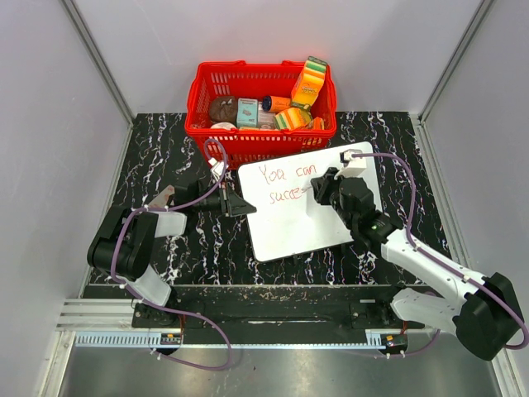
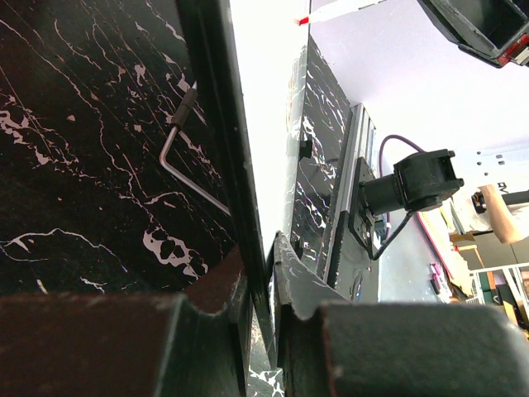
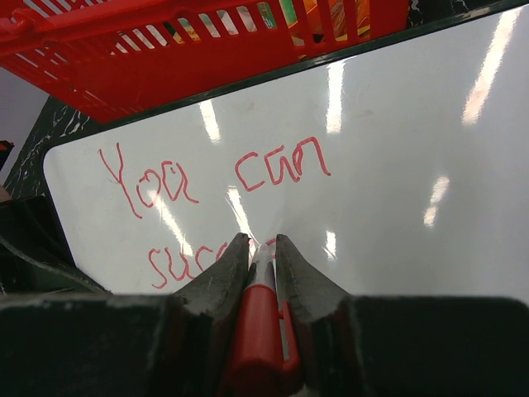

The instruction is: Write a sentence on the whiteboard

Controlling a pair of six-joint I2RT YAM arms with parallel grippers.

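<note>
The whiteboard (image 1: 310,207) lies tilted on the black marbled table, in front of the red basket (image 1: 207,103). Red lettering (image 1: 285,175) on it reads "You can" with "succe" below; it also shows in the right wrist view (image 3: 207,178). My right gripper (image 1: 318,188) is shut on a red marker (image 3: 263,327), its tip on the board at the end of the second line. My left gripper (image 1: 240,203) is shut on the whiteboard's left edge (image 2: 248,207), seen edge-on in the left wrist view.
The red basket holds several grocery items and stands just behind the board. A bent metal rod with a black sleeve shows behind the board. Grey walls enclose the table on three sides.
</note>
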